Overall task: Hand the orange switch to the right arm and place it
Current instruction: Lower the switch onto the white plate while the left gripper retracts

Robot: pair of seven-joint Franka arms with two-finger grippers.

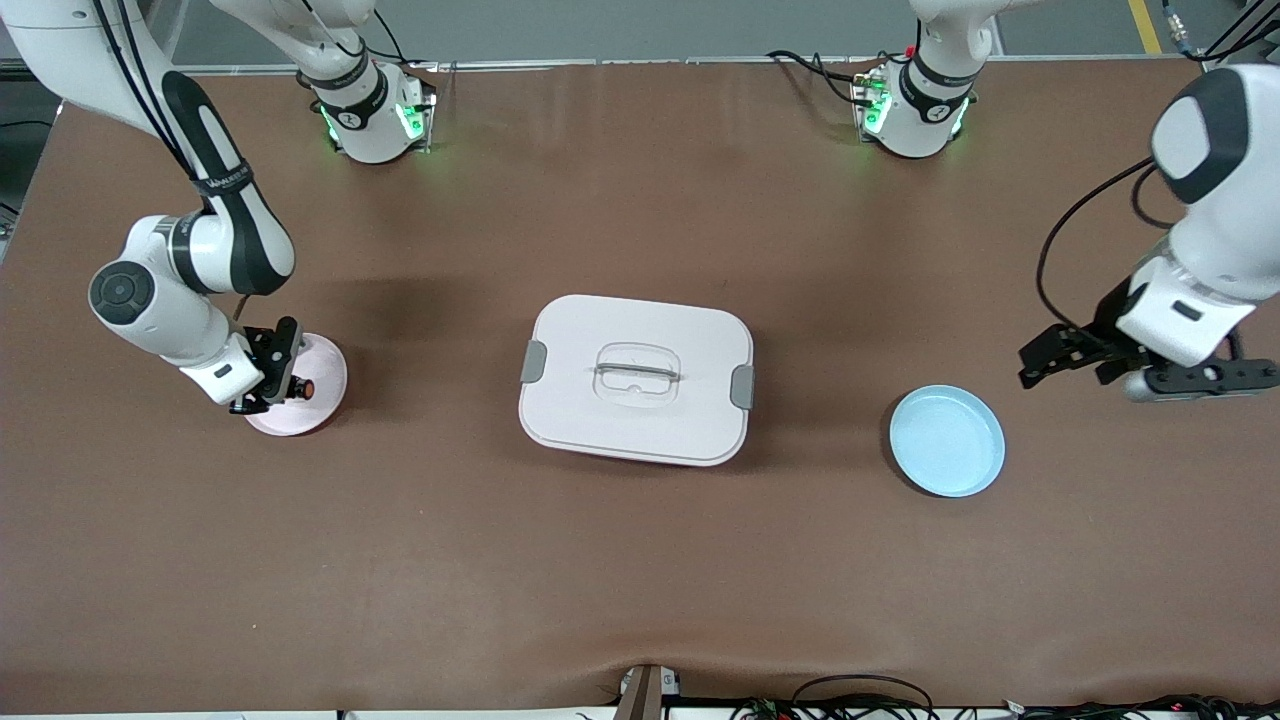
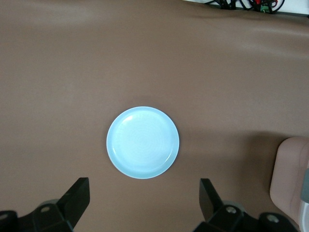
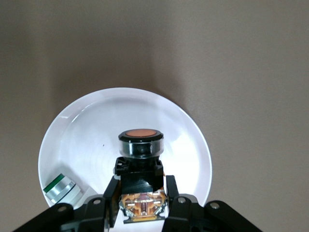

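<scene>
While the left arm moves at its own end of the table, the right gripper hangs just over the pink plate at the right arm's end. Its fingers are closed narrow on the orange switch, gripping the black body, with the orange round end pointing away from the wrist. Right wrist view: the switch sits over the plate's middle; whether it touches the plate cannot be told. A small silver piece with a green band lies in the plate by its rim, apart from the switch.

Left gripper: fingers spread wide, nothing between them, over bare table beside the light blue plate. A white lidded box with grey side clips sits mid-table between the two plates.
</scene>
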